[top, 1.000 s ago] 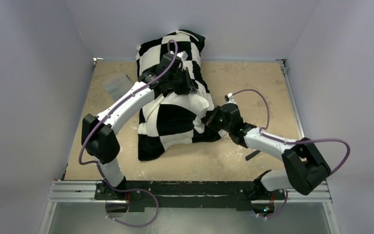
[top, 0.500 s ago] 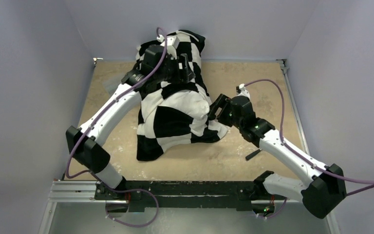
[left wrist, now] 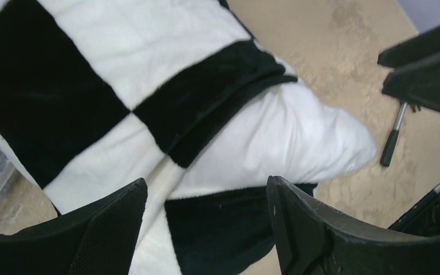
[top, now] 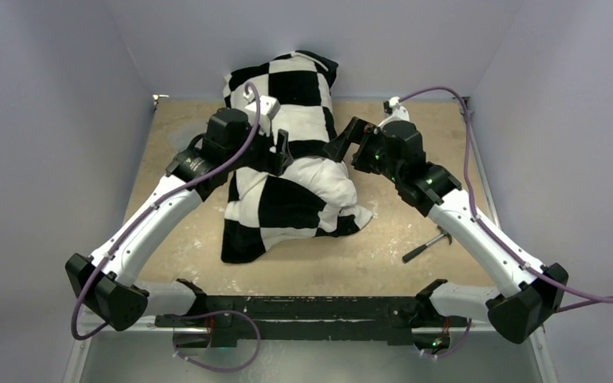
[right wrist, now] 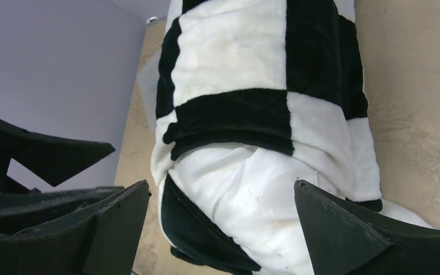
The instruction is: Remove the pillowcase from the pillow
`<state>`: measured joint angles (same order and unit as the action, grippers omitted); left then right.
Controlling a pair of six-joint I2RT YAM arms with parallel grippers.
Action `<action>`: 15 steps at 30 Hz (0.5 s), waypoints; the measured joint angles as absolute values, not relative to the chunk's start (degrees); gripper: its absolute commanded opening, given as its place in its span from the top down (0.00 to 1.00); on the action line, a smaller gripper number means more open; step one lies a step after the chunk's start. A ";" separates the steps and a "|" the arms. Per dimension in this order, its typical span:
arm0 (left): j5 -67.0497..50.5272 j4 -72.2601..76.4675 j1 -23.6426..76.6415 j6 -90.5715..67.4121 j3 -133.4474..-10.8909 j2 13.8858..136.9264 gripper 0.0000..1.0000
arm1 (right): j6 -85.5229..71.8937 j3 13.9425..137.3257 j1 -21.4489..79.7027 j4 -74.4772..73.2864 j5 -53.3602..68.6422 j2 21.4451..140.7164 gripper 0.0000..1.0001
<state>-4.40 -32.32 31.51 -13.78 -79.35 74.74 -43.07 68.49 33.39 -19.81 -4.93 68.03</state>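
The hammer (top: 425,246) at four o'clock from the pillow (top: 323,171) shows overhead, not from the right wrist. Left fingers (left wrist: 114,223) and right fingers (right wrist: 332,223) gape wide over the pillowcase (top: 283,199), gripping nothing.

Lighting's pretty soft and even from above, with just a faint shadow hugging the near edge of the pillowcase (top: 283,199), its white squares bright but still textured, while the black fingers (left wrist: 110,232) in the wrist views just below it look murky and slightly soft.

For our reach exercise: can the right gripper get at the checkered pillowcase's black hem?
Probably yes: the right gripper hangs open facing the black-and-white checkered fabric pillowcase; nothing blocks its hem.
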 measured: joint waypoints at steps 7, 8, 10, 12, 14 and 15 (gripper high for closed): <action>-7.20 -32.75 31.53 -8.25 -71.85 69.87 0.24 | -40.86 68.40 34.09 -21.34 -3.49 73.87 0.01; -7.62 -32.67 31.53 -7.75 -71.44 69.41 0.24 | -40.77 67.99 34.41 -21.45 -3.36 74.74 0.01; -8.80 -32.49 31.57 -6.81 -70.76 68.79 0.24 | -40.64 67.22 35.40 -21.61 -3.07 76.18 0.01; -9.67 -32.40 31.86 -6.15 -70.28 68.73 0.24 | -40.49 66.54 36.95 -21.67 -2.55 77.67 0.01; -9.98 -32.34 32.64 -5.43 -69.84 68.95 0.24 | -40.40 66.04 38.68 -21.61 -2.17 78.65 0.01; -10.02 -32.34 33.41 -5.06 -69.63 69.10 0.24 | -40.36 65.73 39.51 -21.43 -2.04 79.13 0.01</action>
